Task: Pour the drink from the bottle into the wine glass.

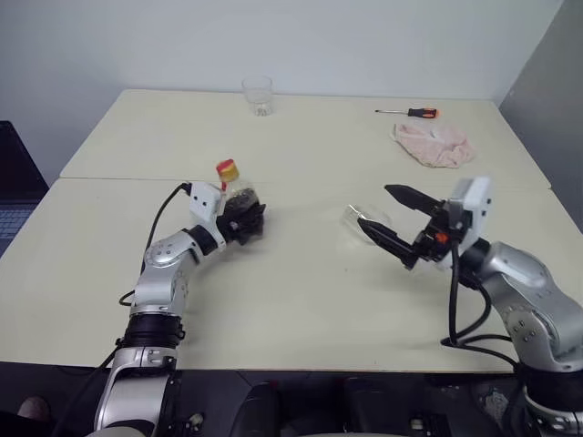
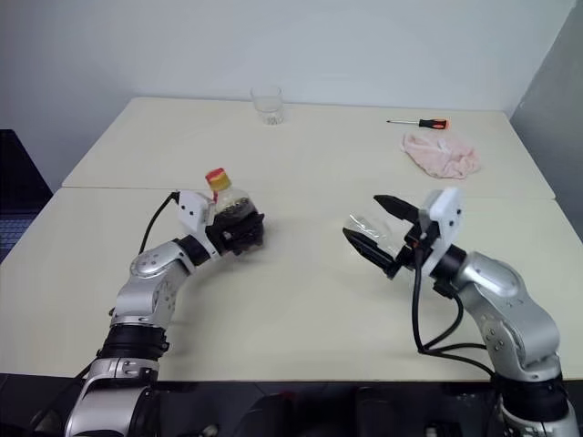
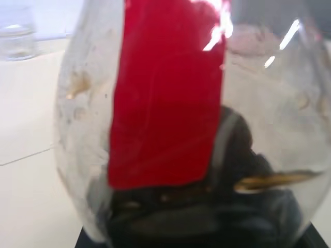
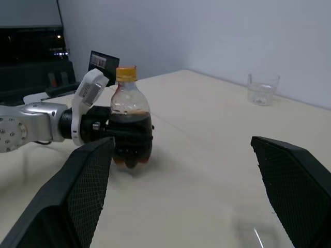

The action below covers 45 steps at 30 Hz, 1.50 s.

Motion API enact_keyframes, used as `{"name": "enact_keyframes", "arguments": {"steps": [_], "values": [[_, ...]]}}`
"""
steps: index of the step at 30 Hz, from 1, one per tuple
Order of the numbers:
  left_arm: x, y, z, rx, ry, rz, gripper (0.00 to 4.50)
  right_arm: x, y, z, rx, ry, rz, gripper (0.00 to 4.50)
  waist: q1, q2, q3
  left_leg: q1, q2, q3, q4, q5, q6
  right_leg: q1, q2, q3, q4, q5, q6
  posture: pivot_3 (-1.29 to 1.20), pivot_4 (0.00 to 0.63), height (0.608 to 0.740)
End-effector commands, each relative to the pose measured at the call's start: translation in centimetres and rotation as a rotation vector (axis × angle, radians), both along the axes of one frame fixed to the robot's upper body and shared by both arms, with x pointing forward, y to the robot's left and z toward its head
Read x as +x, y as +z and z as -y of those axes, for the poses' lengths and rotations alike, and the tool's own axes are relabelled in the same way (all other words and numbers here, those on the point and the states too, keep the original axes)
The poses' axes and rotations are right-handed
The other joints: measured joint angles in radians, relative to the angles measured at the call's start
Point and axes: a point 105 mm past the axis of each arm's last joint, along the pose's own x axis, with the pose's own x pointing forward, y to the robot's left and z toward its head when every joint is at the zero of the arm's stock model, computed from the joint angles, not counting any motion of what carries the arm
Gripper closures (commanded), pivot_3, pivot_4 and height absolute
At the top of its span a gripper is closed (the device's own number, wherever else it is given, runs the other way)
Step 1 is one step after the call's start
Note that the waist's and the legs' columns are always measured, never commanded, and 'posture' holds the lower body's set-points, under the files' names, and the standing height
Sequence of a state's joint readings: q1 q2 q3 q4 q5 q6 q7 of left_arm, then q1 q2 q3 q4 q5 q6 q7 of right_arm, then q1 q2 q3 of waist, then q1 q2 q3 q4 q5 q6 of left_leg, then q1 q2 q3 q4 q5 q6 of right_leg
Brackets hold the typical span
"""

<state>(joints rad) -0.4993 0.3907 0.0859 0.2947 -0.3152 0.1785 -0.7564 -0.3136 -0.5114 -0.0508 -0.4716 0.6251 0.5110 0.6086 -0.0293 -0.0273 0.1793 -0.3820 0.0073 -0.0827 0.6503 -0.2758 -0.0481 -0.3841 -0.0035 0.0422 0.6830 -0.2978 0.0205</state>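
While upright, the bottle sits within the left gripper

light: even, soft, bright | shadows: faint under the bottle | glare: white streaks on its red label | blur: left wrist view soft, out of focus
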Motion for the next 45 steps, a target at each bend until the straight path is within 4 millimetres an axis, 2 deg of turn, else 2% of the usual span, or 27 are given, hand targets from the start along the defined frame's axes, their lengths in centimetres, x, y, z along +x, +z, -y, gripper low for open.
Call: {"name": "enact_keyframes", "arguments": {"steps": [1, 8, 15, 27, 45], "values": [[-0.5, 2.7, 2.0, -0.034, -0.099, 0.060, 2.80, 0.9, 1.2, -0.9, 0.010, -0.006, 0.028, 0.00, -0.001, 0.000, 0.000, 0.000, 0.000, 0.000, 0.000, 0.000, 0.000, 0.000, 0.000, 0.000, 0.000, 0.000, 0.000, 0.00, 0.150, 0.740], [-1.2, 3.2, 4.7, -0.020, -0.243, 0.050, 2.80, 2.8, 2.8, -2.7, 0.029, -0.008, 0.043, 0.00, -0.001, 0.000, 0.000, -0.001, 0.000, 0.000, 0.000, 0.000, 0.000, -0.002, 0.000, 0.001, 0.000, 0.000, 0.000, 0.00, 0.150, 0.740], [-1.8, 3.2, 6.6, 0.037, -0.375, 0.057, 2.80, 3.3, 3.8, -4.3, 0.045, 0.042, 0.050, 0.00, -0.001, 0.000, 0.000, -0.003, 0.000, 0.000, 0.000, 0.000, 0.000, -0.003, 0.000, 0.001, 0.000, 0.000, -0.001, 0.00, 0.150, 0.740], [-2.0, 2.2, 7.5, 0.199, -0.526, 0.127, 2.80, 3.2, 4.6, -5.9, 0.050, 0.122, 0.037, 0.00, -0.003, 0.000, 0.000, -0.003, 0.000, 0.001, 0.000, 0.000, 0.000, -0.004, 0.000, 0.001, 0.000, 0.000, -0.001, 0.00, 0.150, 0.740], [-1.4, 2.9, 8.5, 0.203, -0.595, 0.196, 2.80, 2.9, 4.8, -7.2, 0.037, 0.231, 0.000, 0.00, -0.003, 0.000, 0.000, -0.004, 0.000, 0.001, 0.001, 0.000, 0.000, -0.005, 0.000, 0.001, 0.000, 0.000, -0.001, 0.00, 0.150, 0.740]]}}
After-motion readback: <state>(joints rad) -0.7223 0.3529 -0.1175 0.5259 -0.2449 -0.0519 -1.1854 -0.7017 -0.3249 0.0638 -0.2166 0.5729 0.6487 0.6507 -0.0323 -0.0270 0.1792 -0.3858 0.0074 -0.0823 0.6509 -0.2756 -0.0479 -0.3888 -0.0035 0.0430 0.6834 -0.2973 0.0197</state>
